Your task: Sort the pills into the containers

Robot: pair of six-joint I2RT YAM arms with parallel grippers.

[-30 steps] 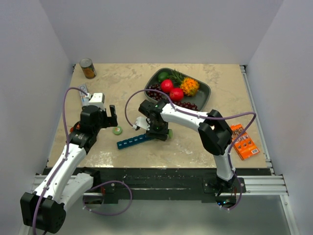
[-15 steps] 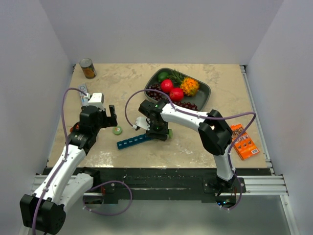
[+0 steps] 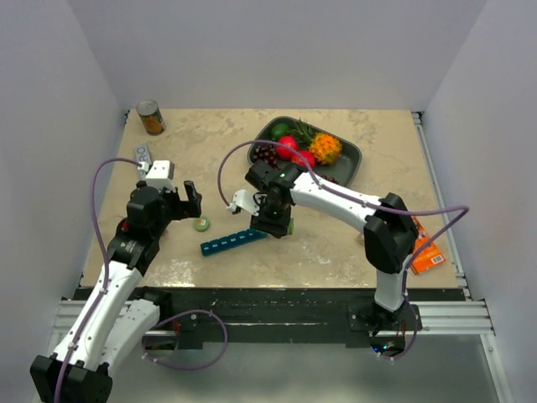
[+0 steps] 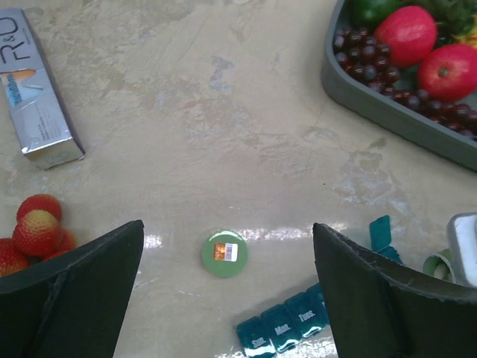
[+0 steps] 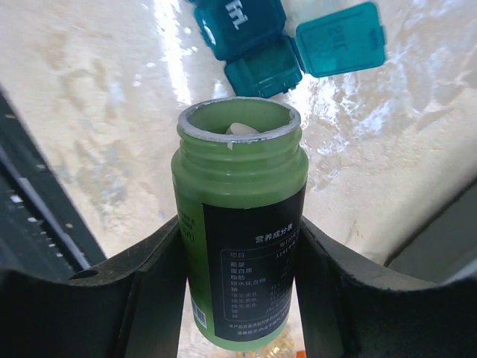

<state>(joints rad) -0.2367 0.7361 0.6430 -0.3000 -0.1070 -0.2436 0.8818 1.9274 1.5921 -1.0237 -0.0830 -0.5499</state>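
right tool (image 5: 238, 253) grips an uncapped green pill bottle (image 5: 240, 186) with a white pill (image 5: 242, 129) at its mouth. the teal pill organizer (image 5: 242, 26) lies at the frame's top, one lid (image 5: 339, 39) flipped open. left tool (image 4: 227, 231), jaws spread, hangs above a green cap (image 4: 224, 253) on the counter (image 4: 223, 112).

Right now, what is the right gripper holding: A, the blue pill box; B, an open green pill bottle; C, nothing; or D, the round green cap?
B: the right gripper is clamped on the green bottle, whose mouth is open with a white pill just inside.
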